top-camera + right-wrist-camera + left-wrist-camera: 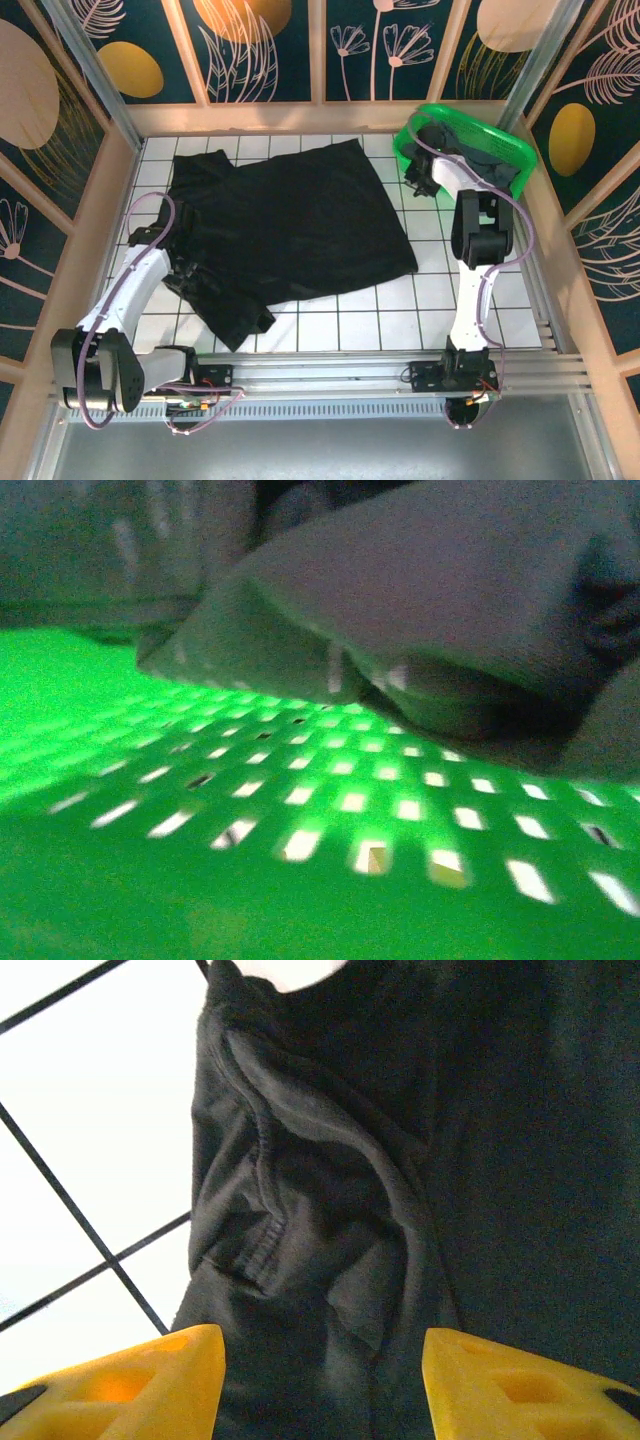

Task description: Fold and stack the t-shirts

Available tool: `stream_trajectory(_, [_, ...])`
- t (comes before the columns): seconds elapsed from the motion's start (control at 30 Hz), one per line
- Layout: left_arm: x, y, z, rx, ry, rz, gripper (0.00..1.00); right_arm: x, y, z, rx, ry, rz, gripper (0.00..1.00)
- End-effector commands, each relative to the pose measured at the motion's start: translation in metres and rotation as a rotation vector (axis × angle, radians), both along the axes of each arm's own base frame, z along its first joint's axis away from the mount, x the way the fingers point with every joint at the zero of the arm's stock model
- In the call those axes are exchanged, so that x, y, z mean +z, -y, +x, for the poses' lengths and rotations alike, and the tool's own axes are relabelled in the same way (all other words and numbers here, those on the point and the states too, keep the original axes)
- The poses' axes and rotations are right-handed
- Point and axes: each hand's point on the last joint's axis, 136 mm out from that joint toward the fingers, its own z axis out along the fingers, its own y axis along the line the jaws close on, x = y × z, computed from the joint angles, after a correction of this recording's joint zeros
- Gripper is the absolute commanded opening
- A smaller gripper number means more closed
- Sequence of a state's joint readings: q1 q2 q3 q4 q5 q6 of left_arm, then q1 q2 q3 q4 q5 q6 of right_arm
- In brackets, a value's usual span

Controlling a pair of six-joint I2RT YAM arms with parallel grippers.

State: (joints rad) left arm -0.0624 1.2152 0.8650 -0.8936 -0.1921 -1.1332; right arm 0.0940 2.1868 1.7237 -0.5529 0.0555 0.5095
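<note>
A black t-shirt (300,220) lies spread on the white tiled table, its lower left part bunched and folded over. My left gripper (185,268) hovers at that bunched left edge. In the left wrist view its yellow fingertips (130,1380) stand apart, open, with wrinkled black cloth (350,1160) lying between and below them. My right gripper (420,148) is just outside the front left edge of the green basket (470,120) at the back right, where a slate grey t-shirt (495,150) lies crumpled. The right wrist view shows grey cloth (400,600) resting on the basket's perforated green plastic (300,860); its fingers are hidden.
Wooden rails and patterned panels wall the table on the left, back and right. A metal rail (330,375) carrying both arm bases runs along the near edge. Bare white tiles (400,315) lie in front of the black shirt, toward the right.
</note>
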Motion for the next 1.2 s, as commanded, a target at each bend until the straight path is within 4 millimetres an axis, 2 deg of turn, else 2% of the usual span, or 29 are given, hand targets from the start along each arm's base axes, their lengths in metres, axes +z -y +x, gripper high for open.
stream_trajectory(0.0, [-0.007, -0.017, -0.008, -0.007, -0.031, 0.04, 0.53, 0.025, -0.014, 0.008, 0.076, 0.053, 0.011, 0.28])
stream_trajectory(0.13, [-0.022, -0.032, 0.008, 0.019, -0.022, 0.05, 0.52, 0.038, -0.05, -0.012, 0.154, 0.063, 0.041, 0.29])
stream_trajectory(0.2, [-0.034, -0.036, 0.012, 0.02, -0.038, 0.04, 0.5, 0.038, -0.067, -0.028, 0.18, 0.048, 0.065, 0.3])
stream_trajectory(0.3, [-0.048, -0.031, 0.018, 0.009, -0.047, -0.008, 0.44, 0.034, -0.088, -0.054, 0.215, 0.016, 0.098, 0.3])
stream_trajectory(0.47, [-0.059, -0.014, 0.01, 0.018, -0.042, -0.104, 0.42, 0.016, -0.11, -0.093, 0.262, -0.061, 0.157, 0.33])
stream_trajectory(0.63, [-0.068, -0.012, -0.006, 0.006, -0.07, -0.107, 0.42, 0.001, -0.117, -0.113, 0.282, -0.115, 0.191, 0.34])
stream_trajectory(0.83, [-0.074, -0.019, -0.004, -0.042, -0.099, -0.059, 0.39, 0.001, -0.118, -0.113, 0.286, -0.115, 0.193, 0.34])
stream_trajectory(1.07, [-0.087, -0.008, -0.021, -0.051, -0.106, -0.118, 0.35, -0.006, -0.114, -0.116, 0.268, -0.14, 0.179, 0.34])
stream_trajectory(1.17, [-0.09, -0.007, -0.026, -0.055, -0.124, -0.121, 0.28, -0.011, -0.113, -0.121, 0.255, -0.157, 0.181, 0.34])
